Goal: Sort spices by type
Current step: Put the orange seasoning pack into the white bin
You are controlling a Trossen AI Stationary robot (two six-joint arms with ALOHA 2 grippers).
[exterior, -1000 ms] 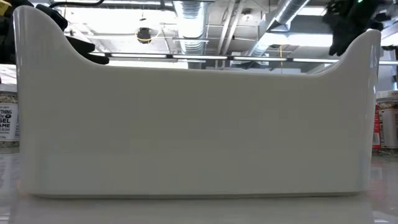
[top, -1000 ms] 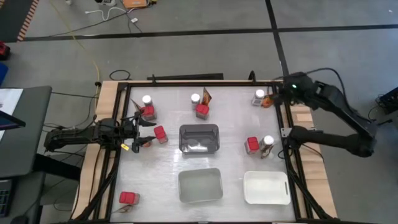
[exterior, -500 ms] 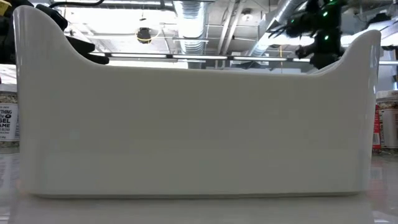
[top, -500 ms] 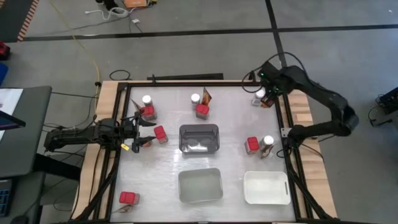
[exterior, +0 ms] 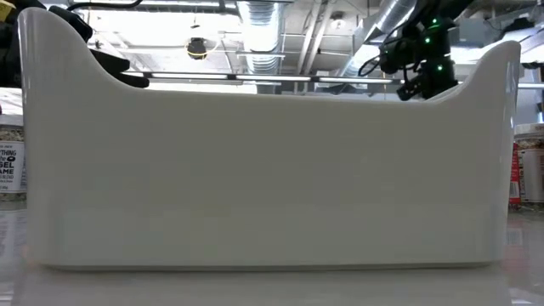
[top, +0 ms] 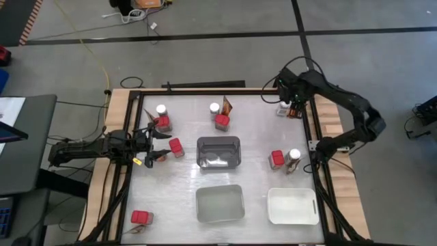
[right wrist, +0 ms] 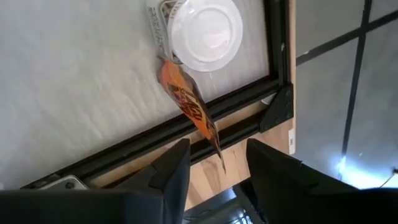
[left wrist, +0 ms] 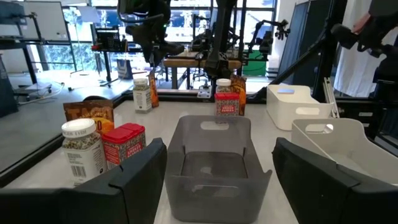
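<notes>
Since the earlier frame, the right arm has swung inward over the far right corner. An orange packet (right wrist: pixel 189 106) stands on edge against a white-lidded jar (right wrist: pixel 205 31), directly below the parted, empty right gripper (top: pixel 292 104); its long axis runs between the fingers. The left gripper (top: pixel 158 143) waits open, well apart.

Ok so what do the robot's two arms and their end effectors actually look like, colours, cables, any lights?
Both arms are dark, almost black, built of slim jointed segments. The left end effector has two flat dark fingers and a small yellow marking beside it. The right arm has black cables looping along it and green lights glowing near its wrist; the right end effector has two broad, dark, matte fingers.
</notes>
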